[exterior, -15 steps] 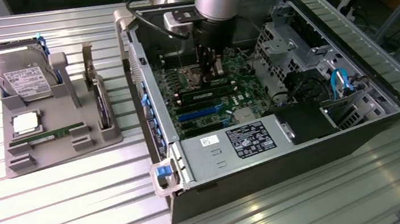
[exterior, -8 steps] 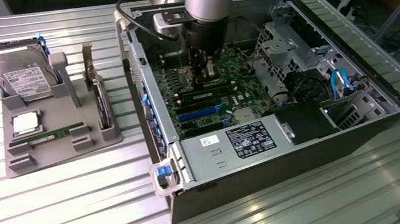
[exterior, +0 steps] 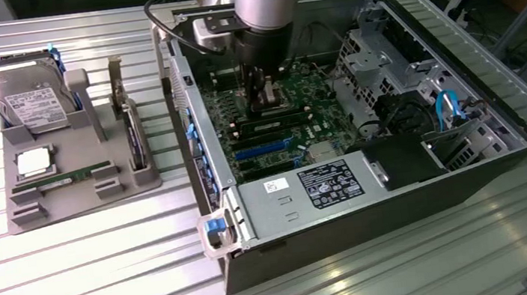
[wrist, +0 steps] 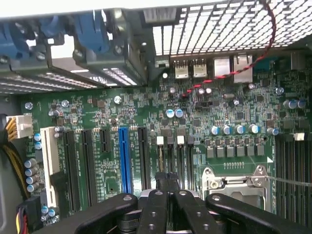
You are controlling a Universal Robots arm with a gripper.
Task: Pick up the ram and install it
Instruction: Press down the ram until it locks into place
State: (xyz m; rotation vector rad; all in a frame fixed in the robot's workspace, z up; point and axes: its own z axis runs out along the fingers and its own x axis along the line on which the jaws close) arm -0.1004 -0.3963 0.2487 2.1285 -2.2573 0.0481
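My gripper (exterior: 268, 100) reaches down into the open computer case (exterior: 253, 232), just above the motherboard (exterior: 287, 133). In the wrist view its black fingers (wrist: 157, 209) meet at the gripper (wrist: 168, 176), shut over the memory slots with white latches (wrist: 160, 140). A thin strip seen edge-on, the ram (wrist: 161, 158), runs from the fingertips down into one slot. A second green stick (exterior: 64, 178) stands on edge in the grey tray (exterior: 80, 208) at the exterior view's left.
The tray also carries a silver hard drive (exterior: 31, 100) and a square silver CPU (exterior: 34, 162). Beside the slots are the CPU socket (wrist: 236, 183), a blue expansion slot (wrist: 123, 156) and a red-black wire (wrist: 229, 73). Case walls surround the arm.
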